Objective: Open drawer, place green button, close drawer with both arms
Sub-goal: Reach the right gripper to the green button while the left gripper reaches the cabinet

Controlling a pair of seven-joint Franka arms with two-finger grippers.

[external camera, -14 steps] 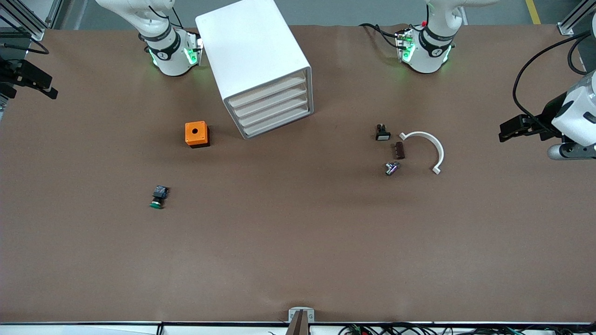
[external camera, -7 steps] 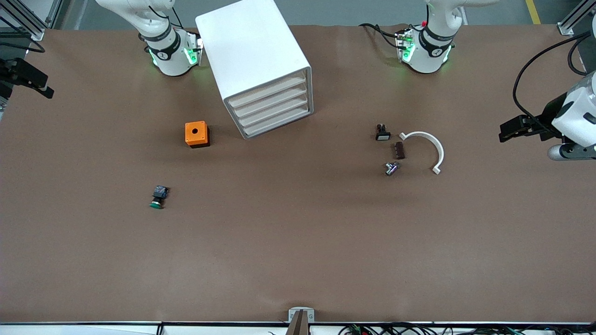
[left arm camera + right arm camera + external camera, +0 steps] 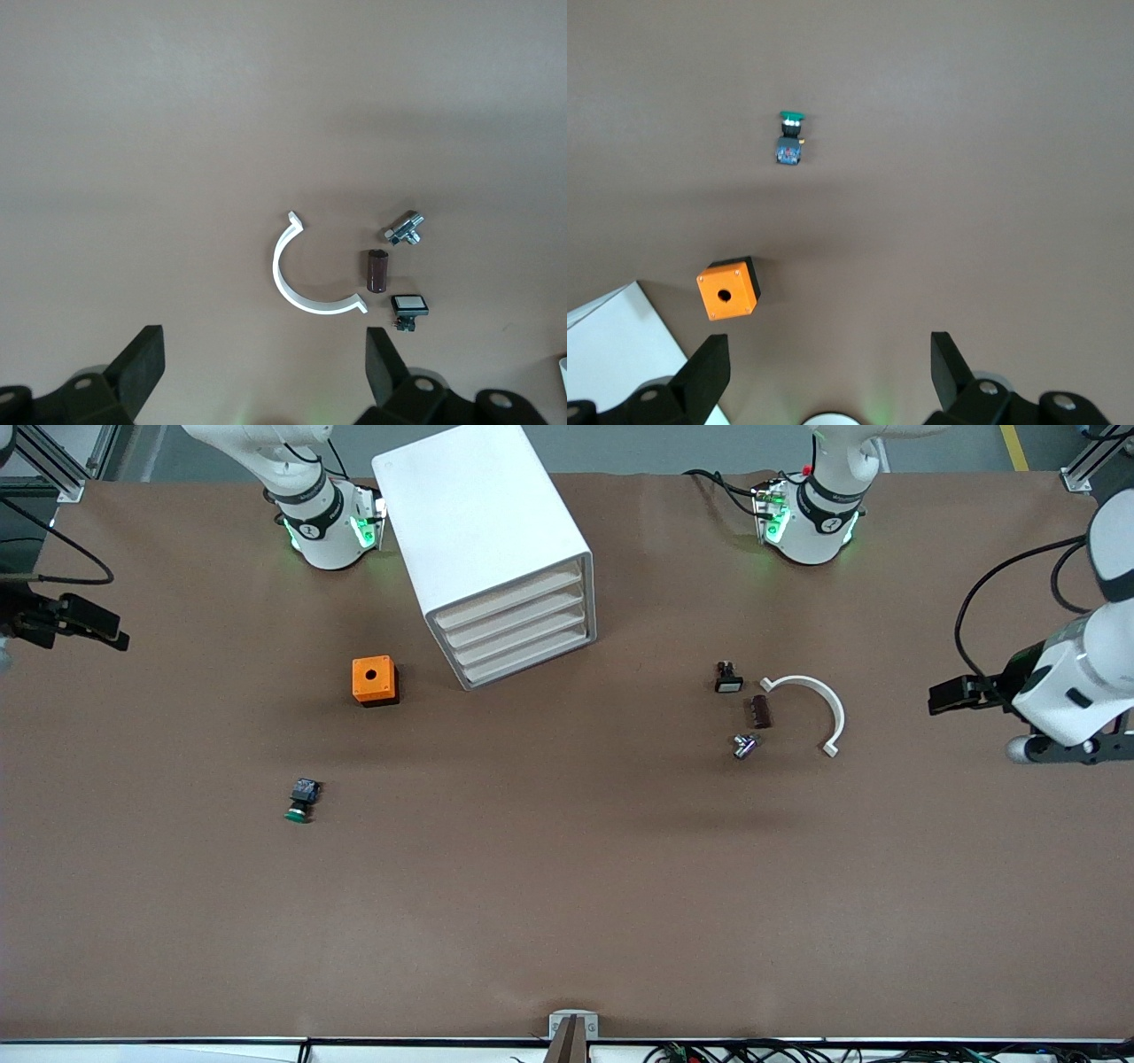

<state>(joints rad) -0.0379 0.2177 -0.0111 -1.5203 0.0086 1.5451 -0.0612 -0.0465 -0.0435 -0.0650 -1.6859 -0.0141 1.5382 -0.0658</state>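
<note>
The white four-drawer cabinet [image 3: 483, 540] stands between the arm bases, and its corner shows in the right wrist view [image 3: 611, 354]. The drawer [image 3: 523, 642], third from the top, is shut like the others. The button [image 3: 300, 800], green cap with a black-and-blue body, lies on its side on the brown table, nearer the front camera than the orange cube; it also shows in the right wrist view [image 3: 789, 139]. My right gripper [image 3: 106, 631] [image 3: 829, 370] is open and empty, up over the right arm's end of the table. My left gripper [image 3: 941, 696] [image 3: 264, 363] is open and empty over the left arm's end.
An orange cube with a hole [image 3: 374, 680] [image 3: 727, 289] sits beside the cabinet. Toward the left arm's end lie a white C-shaped piece [image 3: 806, 680] [image 3: 306, 305], a black-and-white component [image 3: 728, 679] [image 3: 409, 306], a brown cylinder [image 3: 760, 711] [image 3: 377, 270] and a metal fitting [image 3: 746, 745] [image 3: 403, 228].
Both grippers have come in from the table's ends toward its middle; the left one also shifted lower in the front view. Nothing on the table has moved.
</note>
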